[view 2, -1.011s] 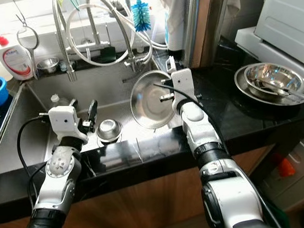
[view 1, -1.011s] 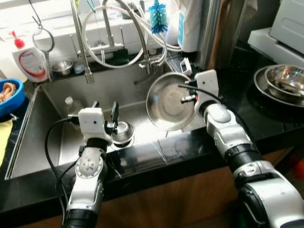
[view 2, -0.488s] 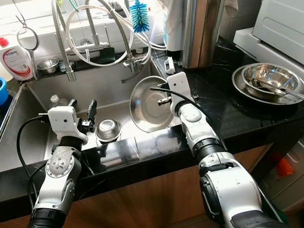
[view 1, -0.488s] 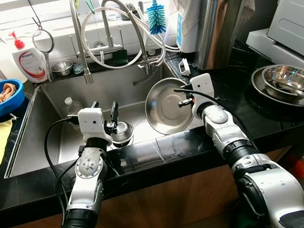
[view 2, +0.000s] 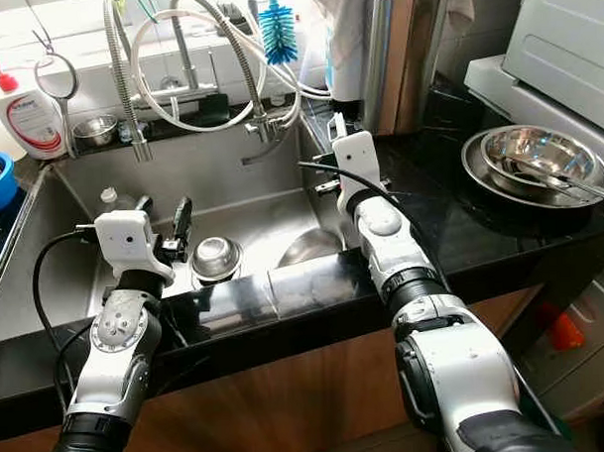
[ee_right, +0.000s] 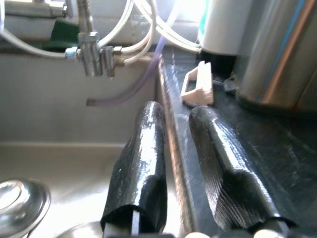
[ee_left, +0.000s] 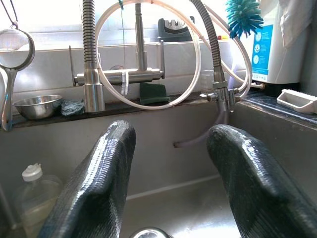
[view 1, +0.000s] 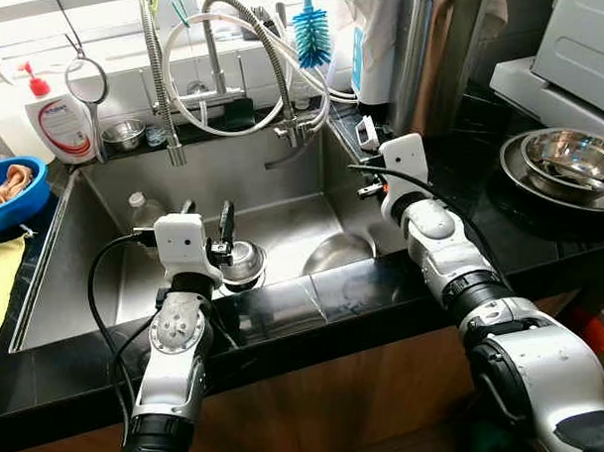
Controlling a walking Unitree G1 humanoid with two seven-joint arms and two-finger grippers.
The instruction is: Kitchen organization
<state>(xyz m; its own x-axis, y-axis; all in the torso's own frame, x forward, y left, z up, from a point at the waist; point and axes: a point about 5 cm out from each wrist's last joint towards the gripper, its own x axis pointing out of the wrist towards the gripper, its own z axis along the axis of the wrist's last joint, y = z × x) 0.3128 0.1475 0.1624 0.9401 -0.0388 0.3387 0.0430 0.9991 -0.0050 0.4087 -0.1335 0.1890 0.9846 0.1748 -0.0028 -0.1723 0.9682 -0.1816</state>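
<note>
Left eye view: a round steel pan (view 1: 338,253) lies in the stainless sink (view 1: 103,208), released.
Right gripper (view 1: 365,192) hovers above the sink's right rim, jaws parted and empty; left gripper (view 1: 206,214) hangs over the sink's front, jaws spread.

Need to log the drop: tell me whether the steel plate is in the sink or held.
In the sink. The steel plate lies on the sink floor near its front wall, and the right gripper above it is open, holding nothing.

Count: steel plate in sink near the right gripper (view 1: 371,190), 1. Steel bowls, 3: one small (view 1: 245,260) by the left gripper (view 1: 207,222), one on ledge (view 1: 125,132), one (view 1: 572,157) on counter. Soap bottle (view 1: 59,120), 1. Bottle brush (view 1: 313,32), 1. Strainer (view 1: 87,81), 1.
</note>
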